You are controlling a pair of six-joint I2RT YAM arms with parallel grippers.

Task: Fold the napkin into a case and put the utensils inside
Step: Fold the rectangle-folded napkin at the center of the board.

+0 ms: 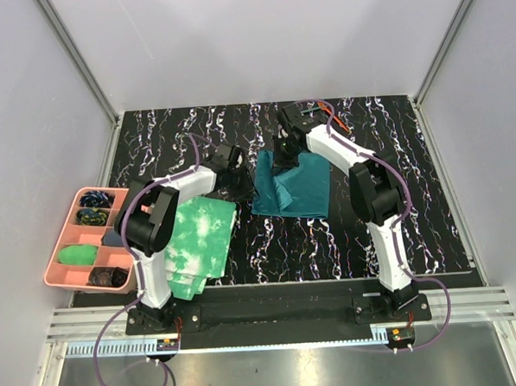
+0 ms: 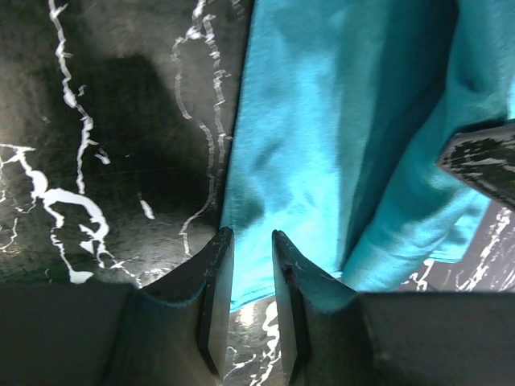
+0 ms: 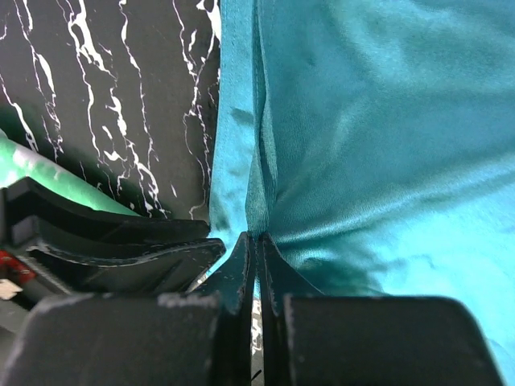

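Observation:
The dark teal napkin (image 1: 292, 189) lies loosely folded and creased at the table's centre. My right gripper (image 3: 257, 237) is shut on a pinched ridge of the napkin (image 3: 362, 121) at its far left corner (image 1: 281, 161). At the napkin's left edge (image 2: 322, 121), my left gripper (image 2: 252, 235) stands just beside the right one; its jaws are a little apart and the cloth's corner lies between the tips. In the top view the left gripper (image 1: 240, 183) is partly hidden by its wrist. An orange-red utensil (image 1: 334, 116) lies at the far side, behind the right arm. No case is in view.
A green-and-white tie-dye cloth (image 1: 200, 244) lies at the near left, under the left arm. A pink compartment tray (image 1: 60, 247) with small items sits off the table's left edge. White walls close the table on three sides.

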